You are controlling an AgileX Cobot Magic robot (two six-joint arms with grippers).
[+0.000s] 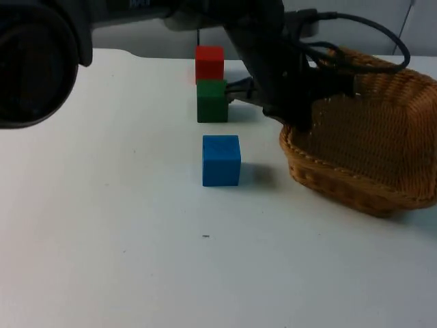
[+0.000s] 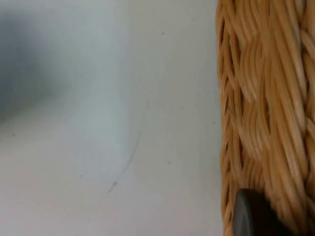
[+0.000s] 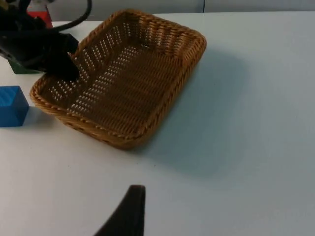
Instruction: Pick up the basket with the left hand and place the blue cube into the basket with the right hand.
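Note:
The wicker basket (image 1: 355, 188) sits at the right of the table, its rim (image 3: 118, 135) casting a wide shadow on the table. My left gripper (image 1: 295, 117) reaches across from the upper left and is shut on the basket's left rim (image 2: 266, 98); the right wrist view shows the left gripper (image 3: 63, 65) at that same rim. The blue cube (image 1: 221, 160) rests on the table just left of the basket, apart from it, and the right wrist view shows the blue cube (image 3: 11, 105) too. My right gripper (image 3: 129, 211) waits above bare table, near side of the basket.
A green cube (image 1: 212, 100) stands behind the blue one, and a red cube (image 1: 209, 63) behind that, near the table's far edge. The left arm's links pass close over the green cube. White table (image 1: 136, 260) stretches in front and to the left.

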